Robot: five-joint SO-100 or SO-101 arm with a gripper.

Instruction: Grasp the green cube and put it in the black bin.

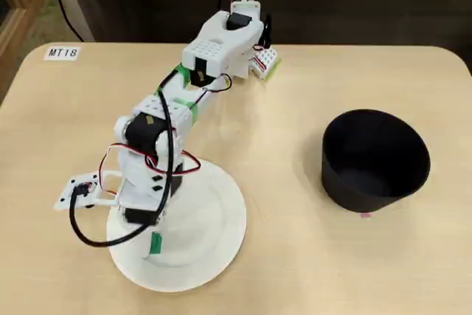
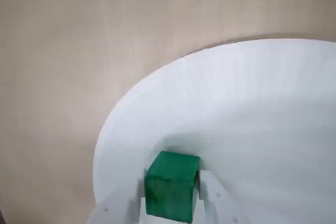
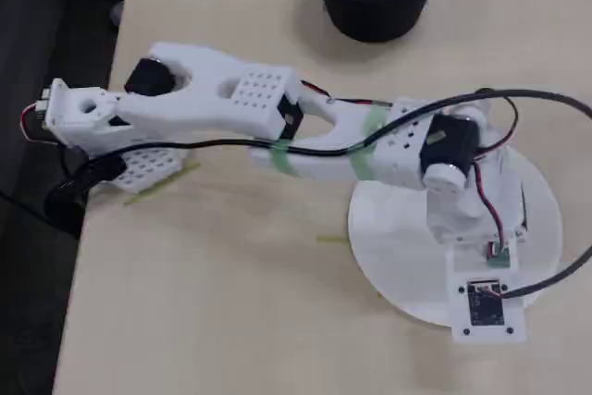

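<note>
Gripping the green cube (image 2: 172,191) between its white fingers (image 2: 220,203), the end effector (image 2: 170,208) above the white plate (image 2: 252,108).

Looking like a lab or classroom bench: I'm working on a plain beige table (image 1: 310,256) carrying an inventory label (image 1: 61,53) "MT18" at its corner, far behind my gripper (image 1: 153,245), dark flooring beyond.

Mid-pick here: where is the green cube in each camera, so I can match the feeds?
A fixed view: green cube shows as a sliver low left, under the arm, on the white plate.
Wrist view: bottom centre, between the pincer fingers, over the plate.
Another fixed view: not visible; the arm's wrist hides it.
Shared landmark: the white plate, in all three.
</note>
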